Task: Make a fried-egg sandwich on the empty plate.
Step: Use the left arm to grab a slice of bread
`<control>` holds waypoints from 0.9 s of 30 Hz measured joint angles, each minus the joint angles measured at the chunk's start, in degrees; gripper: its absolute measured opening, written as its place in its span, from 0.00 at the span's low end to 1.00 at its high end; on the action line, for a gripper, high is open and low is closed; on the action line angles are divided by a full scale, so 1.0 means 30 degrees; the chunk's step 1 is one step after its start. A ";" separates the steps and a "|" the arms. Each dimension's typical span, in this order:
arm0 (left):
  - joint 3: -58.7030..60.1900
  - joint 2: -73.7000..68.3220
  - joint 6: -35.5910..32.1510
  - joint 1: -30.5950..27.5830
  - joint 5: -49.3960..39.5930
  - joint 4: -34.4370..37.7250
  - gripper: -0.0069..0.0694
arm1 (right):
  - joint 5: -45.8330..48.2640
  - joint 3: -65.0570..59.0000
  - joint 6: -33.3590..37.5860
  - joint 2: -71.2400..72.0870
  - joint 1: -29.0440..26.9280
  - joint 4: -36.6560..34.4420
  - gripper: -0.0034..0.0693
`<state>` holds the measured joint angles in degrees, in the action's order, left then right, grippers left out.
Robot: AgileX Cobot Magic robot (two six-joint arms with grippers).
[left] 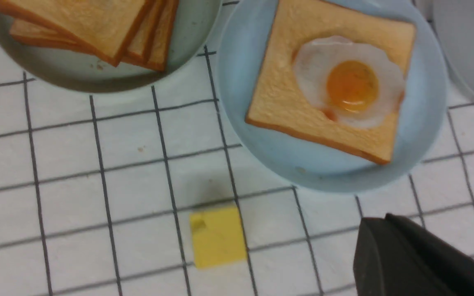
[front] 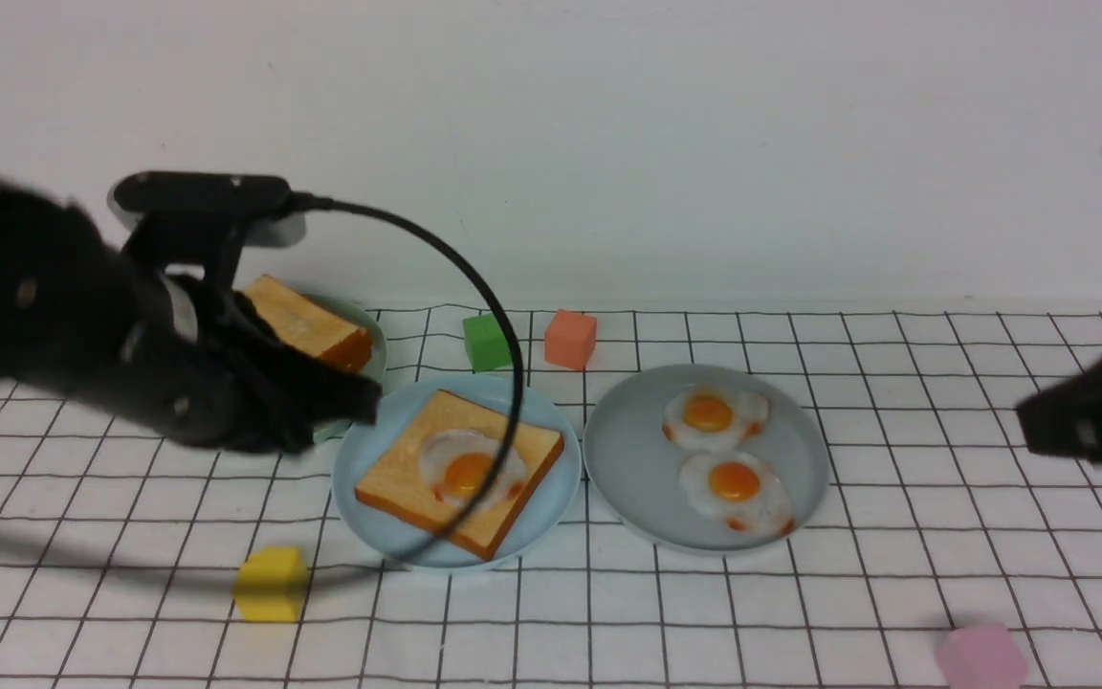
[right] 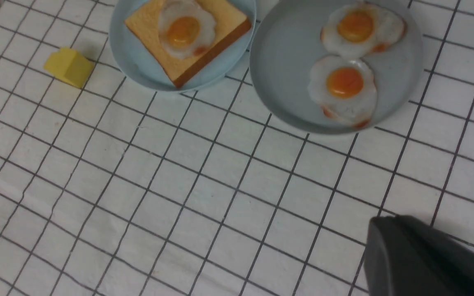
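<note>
Left claw (front: 364,397), pressed together and empty, lies nearest the toast stack (front: 307,330) at its 11 o'clock, the egg-topped slice (front: 398,478) at 4 o'clock.

Egg (front: 463,473) on toast (front: 396,483), on middle plate (front: 551,507) (two-egg plate (front: 628,464) right), toast stack (front: 302,325) behind-left

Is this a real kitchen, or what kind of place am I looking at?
Probably a staged test bench, not a kitchen: a grid-lined cloth before a bare white wall, with a yellow block and pink block lying loose.
</note>
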<state>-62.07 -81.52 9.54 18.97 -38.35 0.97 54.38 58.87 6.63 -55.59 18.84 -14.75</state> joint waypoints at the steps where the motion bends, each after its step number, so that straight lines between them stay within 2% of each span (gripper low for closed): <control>1: -0.0519 -0.0710 -0.1005 -0.0719 0.0000 0.0688 0.07 | -0.0342 -0.0331 0.0080 0.0318 0.0000 0.0000 0.05; 5: -0.2439 -0.3433 -0.3410 -0.2645 0.0017 0.1381 0.07 | -0.1140 -0.1117 0.0329 0.1005 0.0000 0.0000 0.05; 10: -0.4514 -0.6019 -0.4758 -0.3741 0.0036 0.0774 0.09 | -0.1462 -0.1158 0.0398 0.1005 0.0000 -0.0134 0.05; 13: -0.5611 -0.7465 -0.5518 -0.3940 0.0116 0.0261 0.17 | -0.1665 -0.1178 0.0398 0.1005 0.0000 -0.0200 0.05; 15: -0.6187 -0.8295 -0.6298 -0.3942 0.0444 -0.0324 0.27 | -0.1665 -0.1178 0.0398 0.1005 0.0000 -0.0242 0.06; 16: -0.6225 -0.8361 -0.6385 -0.3942 0.0497 -0.0324 0.28 | -0.1665 -0.1178 0.0398 0.1005 0.0000 -0.0242 0.06; 18: -0.6501 -0.9008 -0.7542 -0.3942 0.1335 -0.0458 0.40 | -0.1665 -0.1178 0.0398 0.1005 0.0000 -0.0264 0.06; 21: -0.6544 -0.9518 -0.9051 -0.3942 0.2160 -0.0651 0.54 | -0.1686 -0.1178 0.0398 0.1005 0.0000 -0.0289 0.06; 24: -0.6544 -0.9915 -1.0061 -0.3942 0.2319 -0.0702 0.61 | -0.1686 -0.1197 0.0398 0.1005 0.0000 -0.0301 0.06; 27: -0.6544 -1.0323 -1.0634 -0.3942 0.2360 -0.0702 0.63 | -0.1697 -0.1367 0.0398 0.1005 0.0000 -0.0301 0.06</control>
<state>-81.70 -112.48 -22.37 7.15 -31.27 -1.13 49.29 54.76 7.83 -52.57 18.84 -15.66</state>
